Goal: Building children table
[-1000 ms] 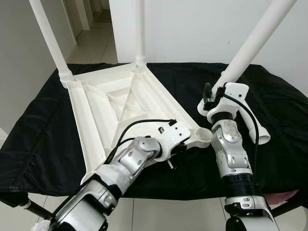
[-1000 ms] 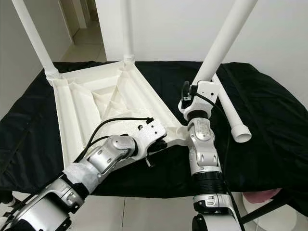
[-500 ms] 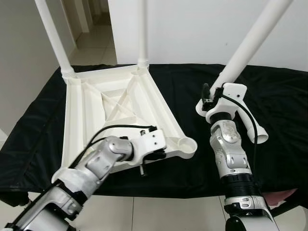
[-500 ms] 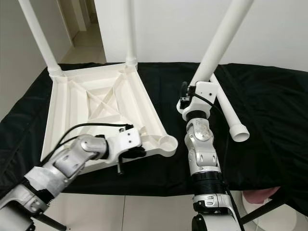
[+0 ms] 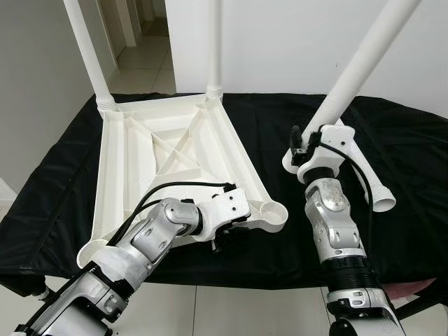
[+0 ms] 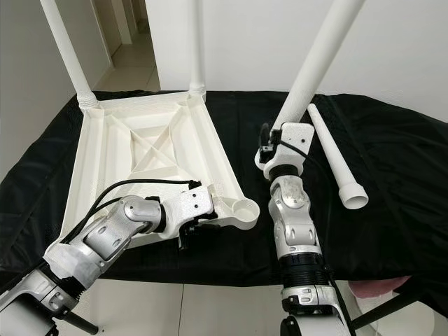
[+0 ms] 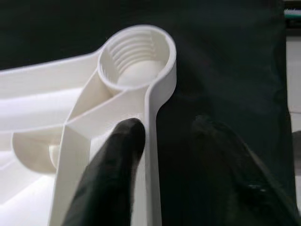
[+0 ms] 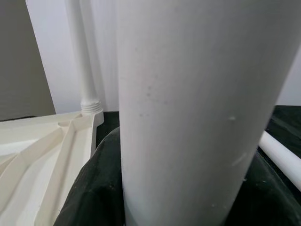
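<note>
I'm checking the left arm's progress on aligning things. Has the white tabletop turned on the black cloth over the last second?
Yes. The tabletop has swung: its near socket corner, which lay close to the right gripper's arm, now sits clearly left of it.

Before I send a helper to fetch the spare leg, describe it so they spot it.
On the black cloth, right of the upturned tabletop, a white leg lies flat. Unlike the two screwed-in legs and the one in the right end effector, it alone lies down.
</note>
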